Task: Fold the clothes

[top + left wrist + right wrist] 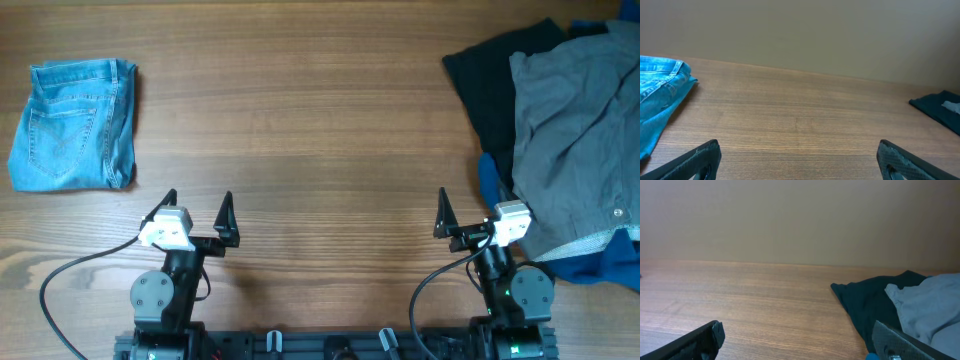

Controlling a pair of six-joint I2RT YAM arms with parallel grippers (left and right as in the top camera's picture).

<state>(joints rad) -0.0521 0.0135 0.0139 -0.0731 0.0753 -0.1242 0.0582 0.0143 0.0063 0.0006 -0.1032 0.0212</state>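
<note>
Spreading across every view is the wooden worktop (320, 130), its grain running side to side. At its far right corner lie the grey shorts (580, 140), rumpled and unfolded, running off the right edge of the overhead view, with a pale band and a button showing near their lower edge. They sit on top of a black garment (495, 80), which sticks out from beneath them toward the middle of the worktop. At the far left, well apart from that heap, a light-blue denim garment (75, 125) lies folded into a neat block, back pocket up. A bright blue cloth (600, 265) peeks out from under the lower edge of the shorts. Near the front edge the left claw (197, 200) hovers over bare wood with its jaws spread wide and nothing between them. The right claw (470, 212) is likewise wide apart and empty, just beside the shorts; whether its outer finger touches the cloth cannot be told from these views.
</note>
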